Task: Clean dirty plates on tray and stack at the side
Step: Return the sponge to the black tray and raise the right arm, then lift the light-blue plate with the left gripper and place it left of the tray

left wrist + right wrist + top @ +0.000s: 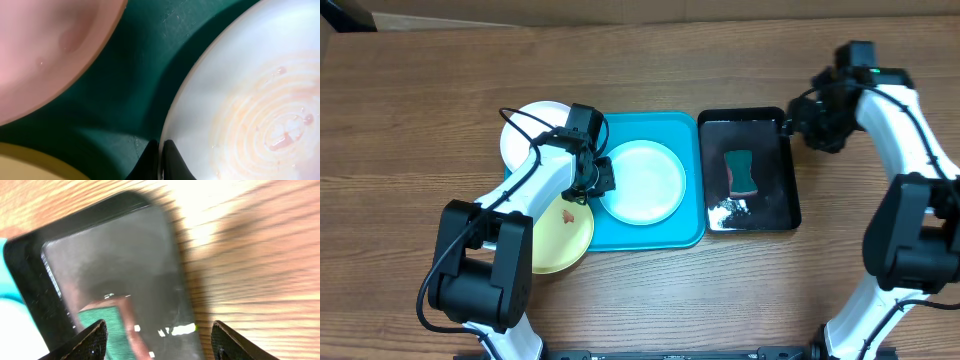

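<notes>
The turquoise tray [665,130] lies mid-table. The pale mint-blue plate [645,185] lies in it, with a reddish smear showing in the left wrist view [285,140]. My left gripper [601,178] is shut on that plate's left rim [161,150]. The white plate [530,130] lies at the tray's far-left corner and the yellow-green plate [560,240] at its near-left corner, with a red smear. Both overlap the tray's left rim. My right gripper [792,125] is open and empty above the far-right corner of the black tray; its fingers [160,345] are spread wide.
A glossy black tray [790,195] stands right of the turquoise tray. It holds a green sponge [741,172], which shows in the right wrist view [100,325]. Bare wooden table surrounds both trays.
</notes>
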`<state>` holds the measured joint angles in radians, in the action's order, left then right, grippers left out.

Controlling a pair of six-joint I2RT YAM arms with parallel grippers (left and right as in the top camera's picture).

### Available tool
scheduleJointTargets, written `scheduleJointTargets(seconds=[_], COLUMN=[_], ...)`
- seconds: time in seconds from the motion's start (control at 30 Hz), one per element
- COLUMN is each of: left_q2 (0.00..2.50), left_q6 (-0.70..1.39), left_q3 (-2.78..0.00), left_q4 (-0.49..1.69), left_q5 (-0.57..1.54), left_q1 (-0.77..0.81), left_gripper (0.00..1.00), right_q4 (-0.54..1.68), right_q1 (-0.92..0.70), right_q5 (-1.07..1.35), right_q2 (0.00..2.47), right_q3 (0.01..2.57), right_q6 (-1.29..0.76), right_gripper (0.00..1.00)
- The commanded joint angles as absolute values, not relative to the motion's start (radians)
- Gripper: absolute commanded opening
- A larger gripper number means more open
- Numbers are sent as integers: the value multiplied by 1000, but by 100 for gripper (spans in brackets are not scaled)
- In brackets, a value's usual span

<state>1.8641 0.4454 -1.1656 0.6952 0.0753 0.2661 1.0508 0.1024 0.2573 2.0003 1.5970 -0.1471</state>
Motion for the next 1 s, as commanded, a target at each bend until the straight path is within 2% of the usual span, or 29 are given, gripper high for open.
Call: scheduleJointTargets(seconds=[0.0,0.1,0.3,0.47,0.5,0.57,0.6,0.63,0.67,0.7,0.97], left_q2=[1863,1862,1862,1862,1862,1862,1862,1862,1862,1862,1863], left_q6=[425,398,357,336,336,335,336,336,336,336,337], left_q3=[-1242,-1314,-1461,-1560,-1583,-1625,-1644,-1674,-1687,-1699,-1711], left_q4=[730,789,897,943,955,976,982,985,986,985,918], left_q5=[68,67,17,17,15,15,15,16,17,18,13], left_q1=[247,242,241,241,241,241,241,244,247,256,381], left_gripper=[4,4,4,4,4,4,4,4,4,4,4], right_q4=[1055,1058,1050,1031,1023,1008,999,987,984,985,973], right_q1=[149,169,181,189,195,207,215,228,236,240,242], right_q5=[286,286,260,168,169,170,169,169,169,169,184], right_q2=[1980,1980,1980,1980,1980,1980,1980,1980,1980,1980,1980], right_q3=[1625,1625,1624,1624,1624,1624,1624,1624,1624,1624,1624], right_q6=[-153,-153,-152,-154,-155,-162,-166,-169,-169,-169,-168], right_gripper=[68,61,25,12,4,4,8,57,84,100,100])
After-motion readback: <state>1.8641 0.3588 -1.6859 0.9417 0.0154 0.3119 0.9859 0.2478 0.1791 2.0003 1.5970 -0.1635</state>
